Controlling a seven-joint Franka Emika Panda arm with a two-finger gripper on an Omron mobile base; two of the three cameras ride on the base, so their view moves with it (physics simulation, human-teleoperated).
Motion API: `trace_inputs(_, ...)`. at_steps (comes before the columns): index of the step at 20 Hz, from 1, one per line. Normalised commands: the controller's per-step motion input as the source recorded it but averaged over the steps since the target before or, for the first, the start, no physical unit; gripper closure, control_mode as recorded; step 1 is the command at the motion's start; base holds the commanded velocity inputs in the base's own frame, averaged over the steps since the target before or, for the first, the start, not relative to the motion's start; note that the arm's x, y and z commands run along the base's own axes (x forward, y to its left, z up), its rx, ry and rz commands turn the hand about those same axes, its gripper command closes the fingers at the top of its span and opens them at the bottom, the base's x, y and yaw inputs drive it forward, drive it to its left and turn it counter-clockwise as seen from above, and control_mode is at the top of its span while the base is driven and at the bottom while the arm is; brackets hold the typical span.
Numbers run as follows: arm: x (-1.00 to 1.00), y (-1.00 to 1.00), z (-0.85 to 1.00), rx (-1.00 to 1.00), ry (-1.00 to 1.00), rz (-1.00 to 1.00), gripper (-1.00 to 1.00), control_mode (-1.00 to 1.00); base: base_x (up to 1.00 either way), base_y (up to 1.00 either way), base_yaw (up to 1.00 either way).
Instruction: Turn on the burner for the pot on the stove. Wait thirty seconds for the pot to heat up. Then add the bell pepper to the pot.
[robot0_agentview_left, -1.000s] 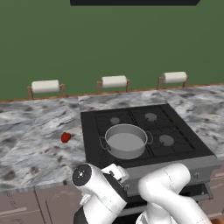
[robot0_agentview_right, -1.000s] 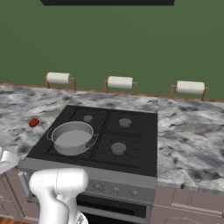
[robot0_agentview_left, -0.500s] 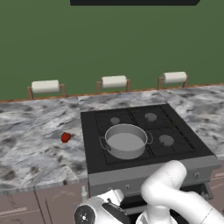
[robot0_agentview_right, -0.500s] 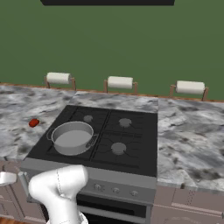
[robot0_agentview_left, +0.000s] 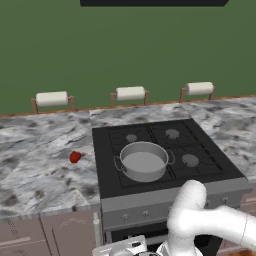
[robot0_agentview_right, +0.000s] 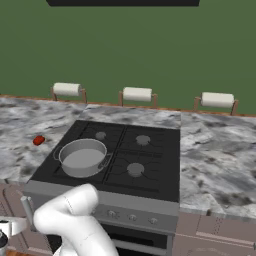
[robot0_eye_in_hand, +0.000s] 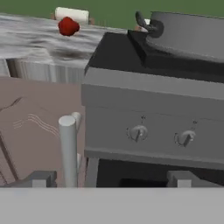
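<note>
— Grey metal on the front left burner, is that the pot (robot0_agentview_left: 144, 161)?

— Yes. It sits upright on the black grate of the stove (robot0_agentview_left: 210, 167), nearest the counter's left stretch, and its pale inside looks bare. From the hand view its side and one loop handle rise above the stove's front edge.

— And the bell pepper (robot0_agentview_left: 75, 157)?

— On the marbled counter (robot0_agentview_left: 35, 175) to the left of the stove, well apart from the pot. It is a small red lump lying by itself; in the hand view it shows at the top left, in front of a paper towel roll (robot0_eye_in_hand: 72, 14).

— Where is the gripper (robot0_eye_in_hand: 111, 177)?

— Low, in front of the stove's grey front panel (robot0_eye_in_hand: 153, 127). Its two finger tips stand far apart at the bottom of the hand view, spread wide with nothing between them. Two knobs (robot0_eye_in_hand: 138, 132) face the camera above the gap, not touched. A pale upright bar, a handle (robot0_eye_in_hand: 68, 148), stands just left of the panel.

— Anything behind the stove?

— Three paper towel rolls on holders along the green wall (robot0_agentview_left: 100, 50).
</note>
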Motion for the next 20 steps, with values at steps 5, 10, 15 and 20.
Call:
trace_inputs(5, -0.05, 0.0, -0.19, 0.19, -0.25, -0.01, -1.0, -1.0, 0.0, 0.0, 0.0)
trace_inputs(10, 0.15, 0.0, -0.08, 0.0, -0.07, 0.0, -1.0, -1.0, 0.0, 0.0, 0.0)
trace_inputs(15, 0.27, 0.0, -0.05, 0.0, -0.05, 0.0, -1.0, -1.0, 0.0, 0.0, 0.0)
trace_inputs(20, 0.4, 0.0, -0.05, 0.0, -0.04, 0.0, -1.0, -1.0, 0.0, 0.0, 0.0)
